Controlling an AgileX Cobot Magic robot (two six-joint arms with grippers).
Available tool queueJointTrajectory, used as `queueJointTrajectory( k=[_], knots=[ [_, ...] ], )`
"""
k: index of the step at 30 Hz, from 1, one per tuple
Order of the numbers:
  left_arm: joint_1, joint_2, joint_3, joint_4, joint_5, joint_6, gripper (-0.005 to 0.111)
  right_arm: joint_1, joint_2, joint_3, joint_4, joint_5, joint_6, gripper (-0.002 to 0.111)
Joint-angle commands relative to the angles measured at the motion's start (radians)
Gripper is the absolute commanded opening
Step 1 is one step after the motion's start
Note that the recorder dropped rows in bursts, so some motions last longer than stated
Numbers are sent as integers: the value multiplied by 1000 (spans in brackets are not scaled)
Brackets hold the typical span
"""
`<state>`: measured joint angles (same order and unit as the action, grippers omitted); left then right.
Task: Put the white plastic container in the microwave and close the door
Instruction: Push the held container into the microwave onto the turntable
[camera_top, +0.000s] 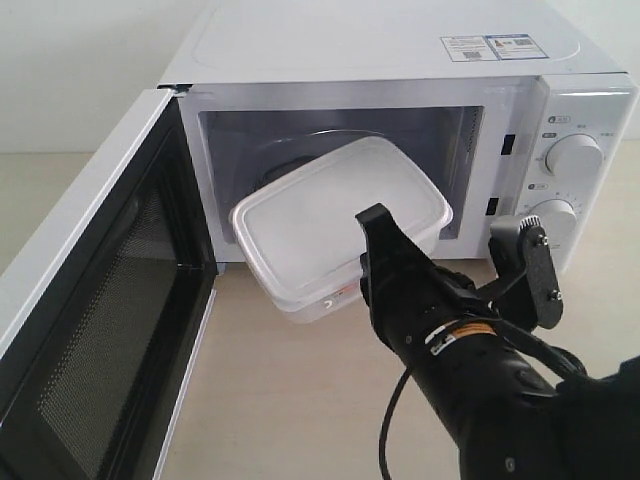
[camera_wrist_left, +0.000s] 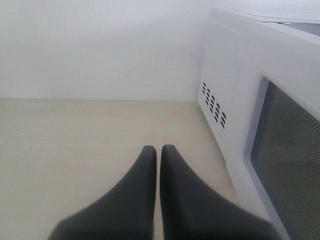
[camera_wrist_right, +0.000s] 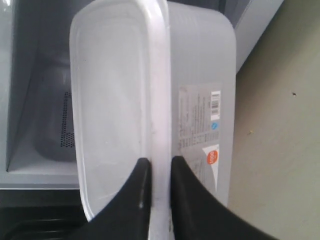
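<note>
The black right gripper (camera_wrist_right: 156, 162) pinches the rim of the translucent white rectangular plastic container (camera_wrist_right: 110, 100), half inside the white boxy microwave (camera_top: 380, 40) ahead. The print on its barcoded side label (camera_wrist_right: 200, 125) is illegible. Meanwhile the left gripper (camera_wrist_left: 158, 149) is closed and empty.

microwave (camera_top: 380, 40) top sticker (camera_top: 489, 47): print too small, you cannot read it | white plastic container (camera_wrist_right: 200, 60) side label (camera_wrist_right: 199, 120): you see barcode (camera_wrist_right: 215, 102) and red mark, text unreadable

Translucent white plastic container (camera_top: 338, 212) tilts partway inside the microwave (camera_top: 380, 50), door (camera_top: 100, 290) open.
</note>
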<state>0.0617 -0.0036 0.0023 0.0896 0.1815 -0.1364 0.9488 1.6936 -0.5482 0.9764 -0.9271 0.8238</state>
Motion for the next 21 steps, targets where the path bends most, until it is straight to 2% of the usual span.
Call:
queueJointTrajectory(
  k=[1,21],
  knots=[
    [-3,4,-2,0,-5,-2,4,-27,18,-36,-32,-30,14,0],
    [-3,4,-2,0,-5,-2,4,-166,152,-222,-140,46,42,0]
  ],
)
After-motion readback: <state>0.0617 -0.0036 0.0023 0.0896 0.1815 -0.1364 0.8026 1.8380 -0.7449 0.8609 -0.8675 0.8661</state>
